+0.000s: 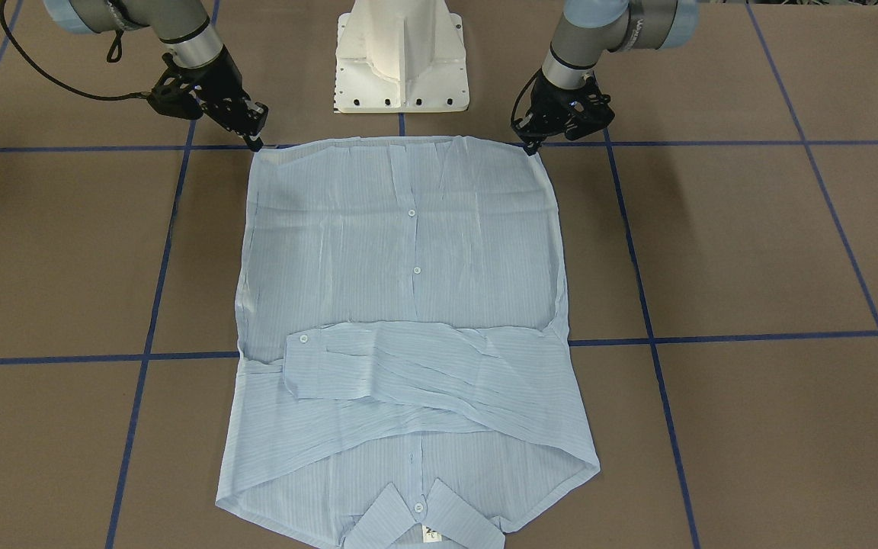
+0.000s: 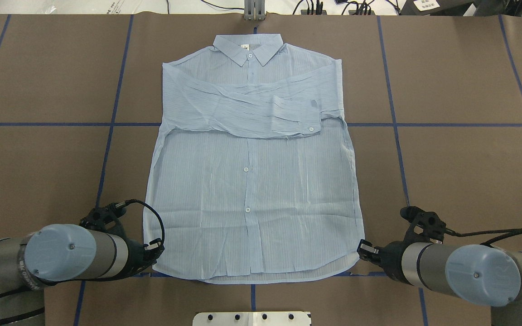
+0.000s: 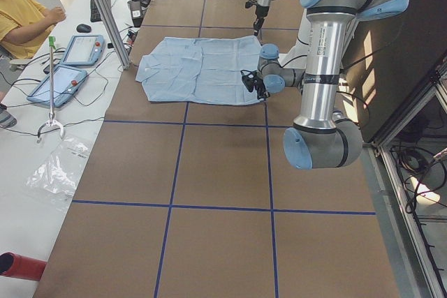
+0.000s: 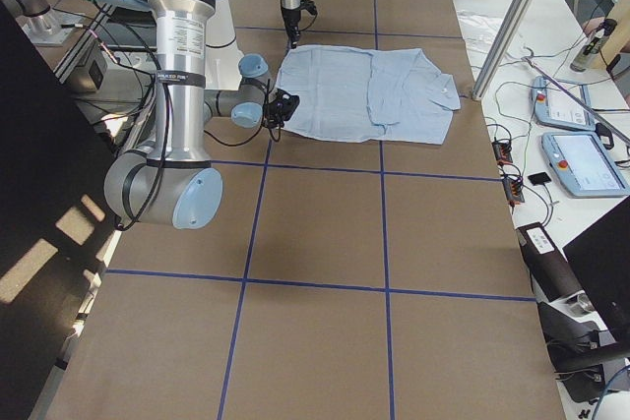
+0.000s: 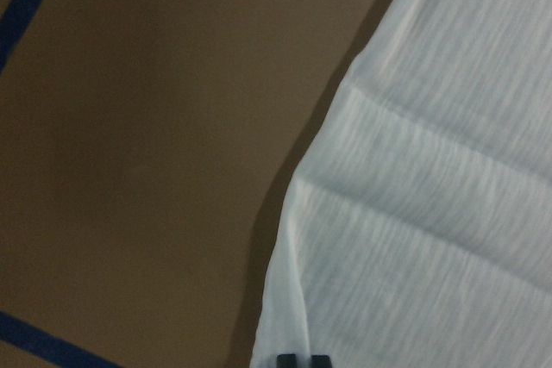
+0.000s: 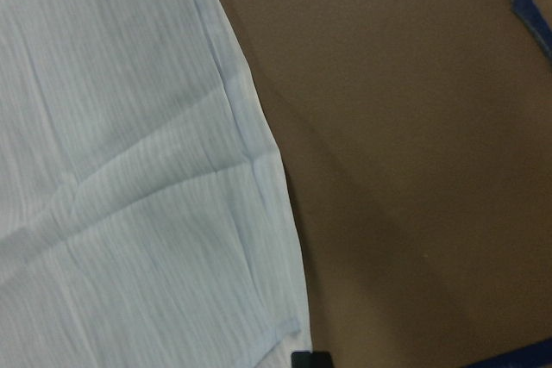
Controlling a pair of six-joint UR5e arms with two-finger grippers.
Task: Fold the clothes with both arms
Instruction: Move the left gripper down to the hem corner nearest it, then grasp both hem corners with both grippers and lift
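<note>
The light-blue striped shirt [image 2: 252,181] lies flat and face up on the brown table, collar [image 2: 248,47] at the far side, hem toward me. Its sleeves are folded across the chest, one cuff [image 2: 308,118] on top. My left gripper [image 2: 154,248] sits low at the shirt's near left hem corner, fingertips [image 5: 302,359] together on the cloth edge. My right gripper [image 2: 364,248] sits low at the near right hem corner, fingertips [image 6: 310,358] together at the edge. In the front view the left gripper [image 1: 534,146] is on the right and the right gripper [image 1: 256,141] on the left.
My white pedestal base [image 1: 401,57] stands just behind the hem, between the arms. Blue tape lines [image 2: 107,149] grid the table. Beyond the collar edge a metal post [image 3: 105,12], tablets [image 3: 77,50] and a seated person [image 3: 24,15] are at the operators' desk.
</note>
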